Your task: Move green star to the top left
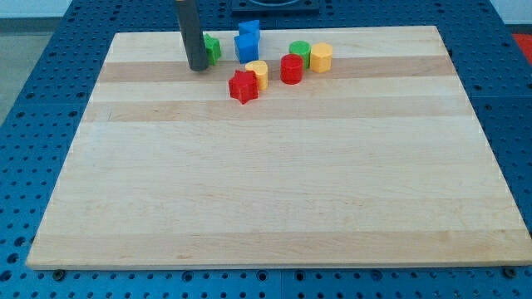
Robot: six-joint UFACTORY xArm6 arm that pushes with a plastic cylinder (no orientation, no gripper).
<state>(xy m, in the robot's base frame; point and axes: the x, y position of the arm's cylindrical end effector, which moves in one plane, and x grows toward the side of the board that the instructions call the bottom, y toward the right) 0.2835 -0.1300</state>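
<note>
The green star (pixel 213 48) lies near the board's top edge, left of centre, partly hidden behind my rod. My tip (pixel 198 68) rests on the board just left of and slightly below the star, touching or nearly touching it. The rod is dark grey and stands upright, running out of the view's top.
Right of the star are two blue blocks (pixel 247 41), a yellow block (pixel 258 73), a red star (pixel 243 86), a red cylinder (pixel 292 69), a green cylinder (pixel 300 52) and a yellow cylinder (pixel 322 57). The wooden board (pixel 266 191) lies on a blue perforated table.
</note>
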